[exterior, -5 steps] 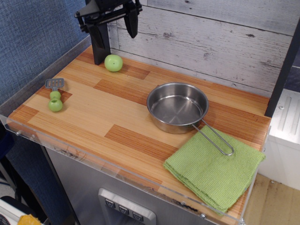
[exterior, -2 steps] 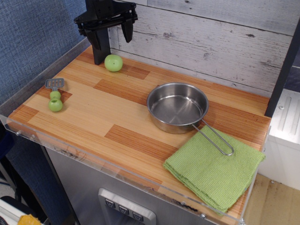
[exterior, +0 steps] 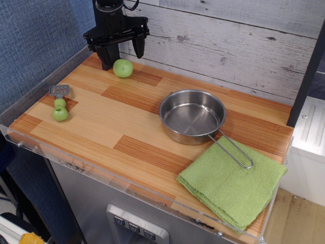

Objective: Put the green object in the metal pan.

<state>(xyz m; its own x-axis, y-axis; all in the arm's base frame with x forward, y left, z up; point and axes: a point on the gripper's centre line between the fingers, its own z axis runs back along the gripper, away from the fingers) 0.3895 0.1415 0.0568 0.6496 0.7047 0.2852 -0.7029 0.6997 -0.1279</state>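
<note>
- Green object [exterior: 123, 68]: lying on the wooden counter [exterior: 101, 127] at the far left corner, free, nothing gripping it.
- Gripper [exterior: 121, 53]: spread wide and empty, poised just above and slightly behind the green object, one finger down at its left, the other raised at its right; by the look of it, lined up to straddle and pinch.
- Metal pan [exterior: 192, 116]: well apart to the right and nearer, upright, nothing inside, wire handle running toward the near right and ending on the green cloth [exterior: 233, 185].
- Spatula [exterior: 59, 102] with knobby green handle: near the left edge, well apart, not the target despite the colour.
- Between green object and pan: bare wood only, nothing blocking a carry; back wall [exterior: 228, 46] close behind the gripper, probably limiting room there.
</note>
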